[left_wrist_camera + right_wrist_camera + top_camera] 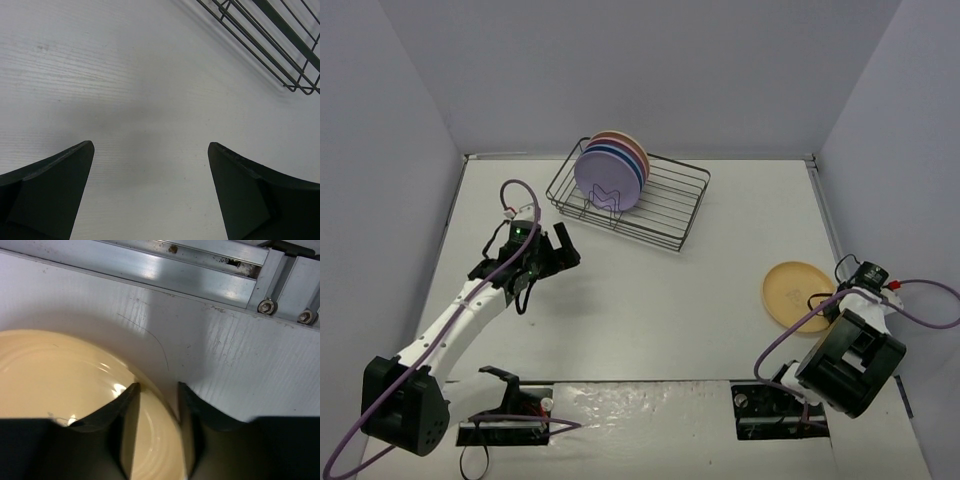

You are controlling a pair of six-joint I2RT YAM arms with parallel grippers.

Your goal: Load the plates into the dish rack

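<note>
Right tool is closing on the rim of the round orange-yellow plastic plate; left tool gapes wide, empty, above the white table.

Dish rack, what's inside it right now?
Plates stand on edge at the dish rack's left end: a lilac plate in front, blue rim and pink rim peeking behind. The lilac one covers the rest, so the exact count is hidden.
</note>
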